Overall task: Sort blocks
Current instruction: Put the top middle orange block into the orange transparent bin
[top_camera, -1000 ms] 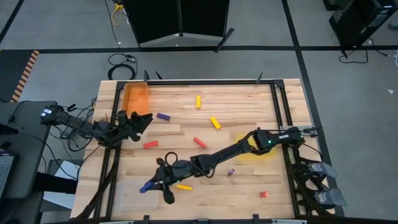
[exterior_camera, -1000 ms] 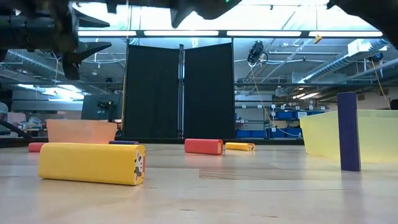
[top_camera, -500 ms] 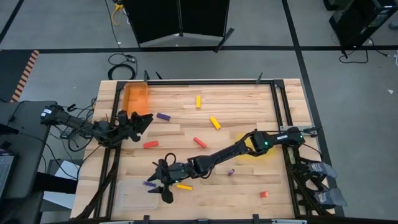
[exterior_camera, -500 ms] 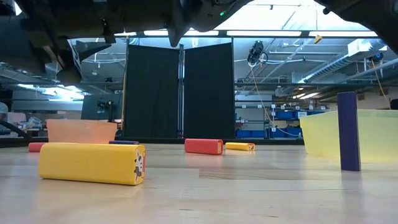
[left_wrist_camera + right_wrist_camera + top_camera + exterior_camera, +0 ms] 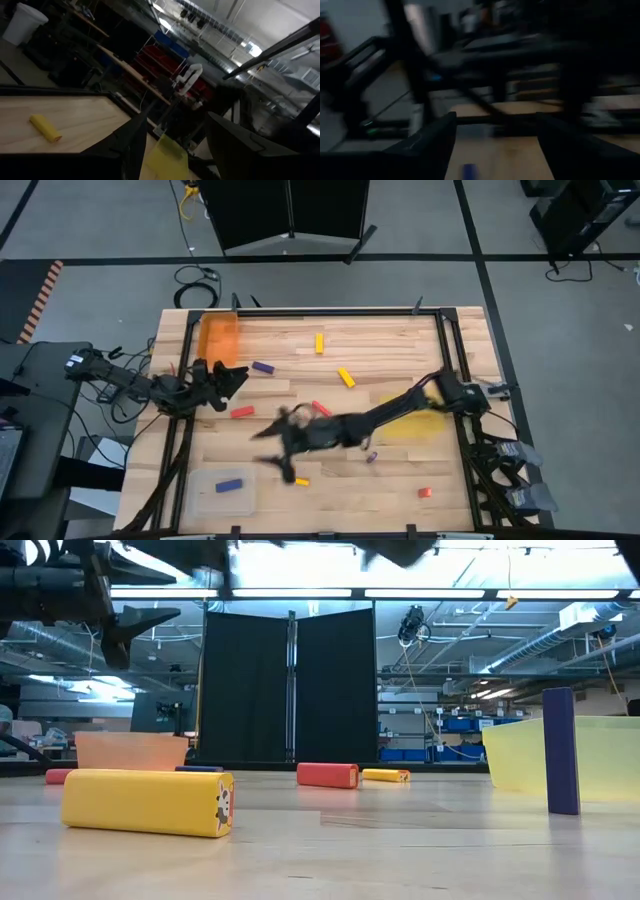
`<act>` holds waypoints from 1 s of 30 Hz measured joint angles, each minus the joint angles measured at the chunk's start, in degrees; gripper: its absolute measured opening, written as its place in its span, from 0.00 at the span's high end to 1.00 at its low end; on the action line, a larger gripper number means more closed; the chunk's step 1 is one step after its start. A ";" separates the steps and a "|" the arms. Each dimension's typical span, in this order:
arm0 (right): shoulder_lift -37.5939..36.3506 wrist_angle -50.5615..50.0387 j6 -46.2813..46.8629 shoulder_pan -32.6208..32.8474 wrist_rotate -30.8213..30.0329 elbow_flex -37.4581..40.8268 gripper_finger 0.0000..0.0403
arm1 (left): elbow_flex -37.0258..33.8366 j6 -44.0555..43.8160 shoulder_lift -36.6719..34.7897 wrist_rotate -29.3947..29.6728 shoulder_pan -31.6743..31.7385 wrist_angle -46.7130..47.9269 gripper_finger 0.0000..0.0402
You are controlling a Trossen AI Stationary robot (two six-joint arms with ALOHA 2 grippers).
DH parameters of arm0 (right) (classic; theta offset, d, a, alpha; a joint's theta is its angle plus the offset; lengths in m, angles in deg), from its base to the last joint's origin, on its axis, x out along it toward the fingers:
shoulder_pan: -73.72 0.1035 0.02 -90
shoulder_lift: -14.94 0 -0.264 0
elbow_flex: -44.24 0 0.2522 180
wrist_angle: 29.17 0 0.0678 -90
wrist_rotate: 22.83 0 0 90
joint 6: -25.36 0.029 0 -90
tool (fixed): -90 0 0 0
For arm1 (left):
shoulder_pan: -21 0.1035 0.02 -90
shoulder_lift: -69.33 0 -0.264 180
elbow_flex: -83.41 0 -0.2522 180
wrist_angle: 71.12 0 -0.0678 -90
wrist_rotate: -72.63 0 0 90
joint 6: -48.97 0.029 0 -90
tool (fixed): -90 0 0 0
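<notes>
Small red, yellow and purple blocks lie scattered on the wooden table (image 5: 400, 340). One blue block (image 5: 230, 484) lies flat in the clear tray (image 5: 205, 498) at the near left. My right gripper (image 5: 273, 451) hovers open just right of that tray, with nothing between its fingers; a yellow block (image 5: 301, 481) lies near it. The right wrist view shows the blue block (image 5: 468, 171) below the spread fingers. My left gripper (image 5: 228, 375) waits open at the table's left edge, beside the orange tray (image 5: 220, 335).
On the table lie a red block (image 5: 241, 412), a purple block (image 5: 263, 367), two yellow blocks (image 5: 319, 342) (image 5: 346, 377) and a red block (image 5: 320, 408). Near the right lie a purple block (image 5: 371, 456), a red block (image 5: 424, 492) and the yellow tray (image 5: 410, 422).
My right gripper has opened and let go of the blue block, which now lies in the clear tray. The gripper has then risen and drawn back toward the table's right and far side.
</notes>
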 joint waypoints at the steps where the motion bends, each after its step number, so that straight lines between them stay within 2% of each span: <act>1: -2.70 2.44 0.04 -0.41 -1.53 4.98 0.34 | 0.00 0.00 0.00 -0.03 0.00 0.62 0.48; 7: -19.63 10.71 0.06 -1.53 -12.29 29.65 0.37 | 0.00 -0.18 1.07 -0.03 0.00 3.02 0.48; 11: -30.10 10.24 -0.09 -1.31 -20.57 41.18 0.37 | 1.14 -0.20 3.91 0.19 0.00 4.36 0.49; 16: -43.32 10.44 0.01 -0.96 -28.53 52.65 0.37 | 7.20 -0.49 10.97 0.23 0.00 12.47 0.53; 23: -58.52 10.33 0.28 0.62 -34.18 63.38 0.37 | 20.80 1.44 26.13 -0.58 1.55 23.10 0.54; 26: -63.35 10.43 -0.77 1.64 -36.03 65.29 0.37 | 26.88 2.94 33.73 -4.13 3.97 27.30 0.54; 30: -67.16 10.41 -3.71 2.91 -36.44 65.78 0.37 | 33.05 6.54 44.02 -11.33 7.70 28.20 0.54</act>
